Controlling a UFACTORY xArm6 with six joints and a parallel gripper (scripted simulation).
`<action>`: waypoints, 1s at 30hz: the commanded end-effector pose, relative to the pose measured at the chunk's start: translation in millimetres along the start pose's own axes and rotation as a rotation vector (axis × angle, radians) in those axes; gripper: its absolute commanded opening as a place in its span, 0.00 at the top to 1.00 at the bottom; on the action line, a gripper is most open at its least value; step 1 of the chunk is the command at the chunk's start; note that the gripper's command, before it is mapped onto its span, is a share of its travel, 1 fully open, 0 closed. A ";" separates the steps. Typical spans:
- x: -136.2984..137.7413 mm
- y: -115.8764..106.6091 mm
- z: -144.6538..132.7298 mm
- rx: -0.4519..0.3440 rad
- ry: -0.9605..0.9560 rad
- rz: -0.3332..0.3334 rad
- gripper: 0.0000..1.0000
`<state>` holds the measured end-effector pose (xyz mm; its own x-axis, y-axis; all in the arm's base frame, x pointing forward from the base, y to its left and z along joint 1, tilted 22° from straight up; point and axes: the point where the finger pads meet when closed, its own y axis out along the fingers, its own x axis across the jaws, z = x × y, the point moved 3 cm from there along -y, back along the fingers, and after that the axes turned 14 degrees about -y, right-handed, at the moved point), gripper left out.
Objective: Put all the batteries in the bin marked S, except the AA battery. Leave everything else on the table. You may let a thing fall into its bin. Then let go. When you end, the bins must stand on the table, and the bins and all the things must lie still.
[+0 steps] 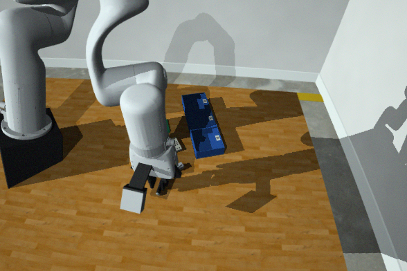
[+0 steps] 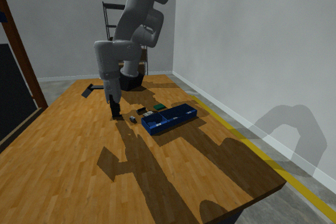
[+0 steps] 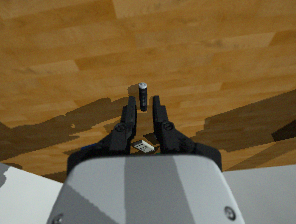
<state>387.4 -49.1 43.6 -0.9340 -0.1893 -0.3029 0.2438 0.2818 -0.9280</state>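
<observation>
A small dark cylindrical battery (image 3: 143, 96) with a silver cap lies on the wooden table, pointing away from the wrist camera. My gripper (image 3: 144, 104) is low over the table, fingers partly open, with the battery's near end in the gap between the fingertips; the fingers do not press on it. The gripper also shows in the top view (image 1: 157, 187) and the exterior view (image 2: 115, 111). The blue row of bins (image 2: 168, 118) stands to the right, also seen in the top view (image 1: 203, 124); its labels are too small to read.
Between the gripper and the bins lie a small grey battery-like piece (image 2: 132, 119), a black piece (image 2: 140, 111), a pale piece (image 2: 147, 113) and a green flat piece (image 2: 159, 106). The arm's base (image 1: 28, 145) stands at the left.
</observation>
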 end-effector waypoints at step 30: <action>-1.9 16.1 0.8 0.001 -0.002 0.011 1.00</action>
<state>392.5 -44.6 28.2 -0.9316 -0.1883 -0.3109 0.2514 0.2840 -0.9253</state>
